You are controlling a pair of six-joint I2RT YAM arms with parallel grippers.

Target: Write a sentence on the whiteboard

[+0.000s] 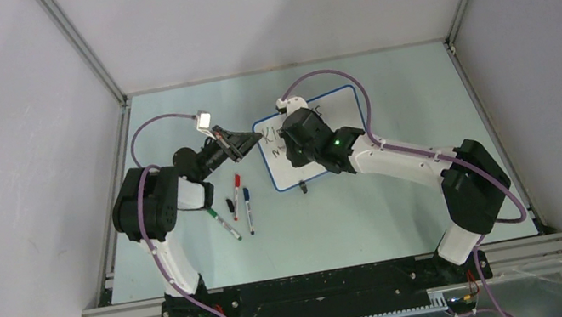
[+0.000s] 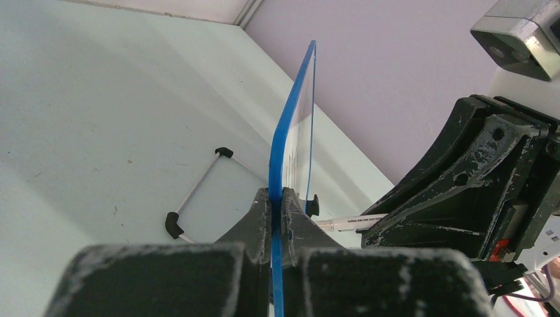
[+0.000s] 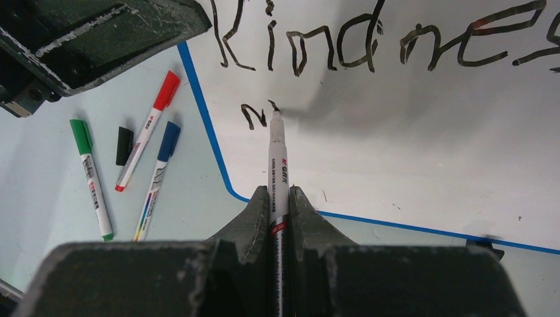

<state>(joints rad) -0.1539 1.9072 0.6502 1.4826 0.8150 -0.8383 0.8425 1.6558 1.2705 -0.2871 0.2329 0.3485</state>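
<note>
Whiteboard (image 1: 343, 113) sits at the middle of the pale green bench (image 1: 408, 215), a little toward the far side, its long side running left to right and turned slightly in the top view. A thin blue rim with rounded corners runs round it, and a small black foot (image 1: 303, 189) shows at its near edge.

The sentence (image 3: 370, 39) is in black marker near the board's left end. The right wrist view reads "Kindnes" on the upper line before the frame cuts it off. Below it the second line has only begun, with a small hooked stroke and the start of another.

The left pincer (image 2: 277, 198) is clamped on the board's left edge, one finger on each face, so that its own camera sees the board edge-on as a blue strip.

The right pincer (image 3: 279, 198) is closed on a black marker (image 3: 275, 158), a white barrel with red print, gripped at mid-length. The marker points away from the wrist camera, and its tip touches the board at the last stroke of the second line.

Left of the board, on the bench, lie three capped markers: a green one (image 3: 89, 175) furthest left, then a red one (image 3: 148, 129) and a blue one (image 3: 155, 178) side by side. A loose black cap (image 3: 123, 145) lies between the green and red markers. All four are clear of the board's rim.
</note>
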